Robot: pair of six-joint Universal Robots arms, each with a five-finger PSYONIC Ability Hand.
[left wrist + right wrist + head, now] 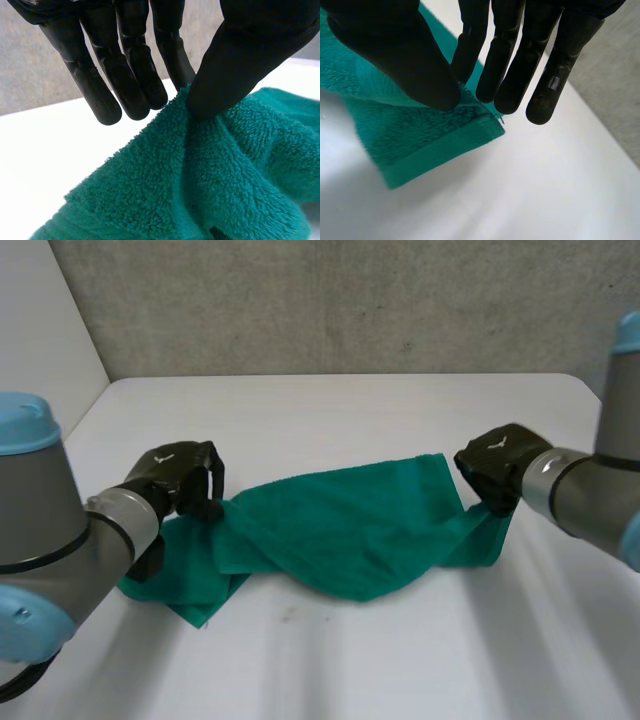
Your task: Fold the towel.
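Observation:
A green towel [345, 530] lies stretched and rumpled across the middle of the white table [330, 660]. My left hand [180, 478] is at its left end. In the left wrist view the thumb [235, 65] pinches a fold of the towel [210, 175] against the fingers [150, 75]. My right hand [497, 468] is at the towel's right end. There the thumb [405, 60] and a finger [470, 45] pinch the towel [420, 135] near its corner, lifted a little off the table.
A grey wall [350, 300] rises behind the table's far edge. Bare white tabletop lies in front of the towel and behind it.

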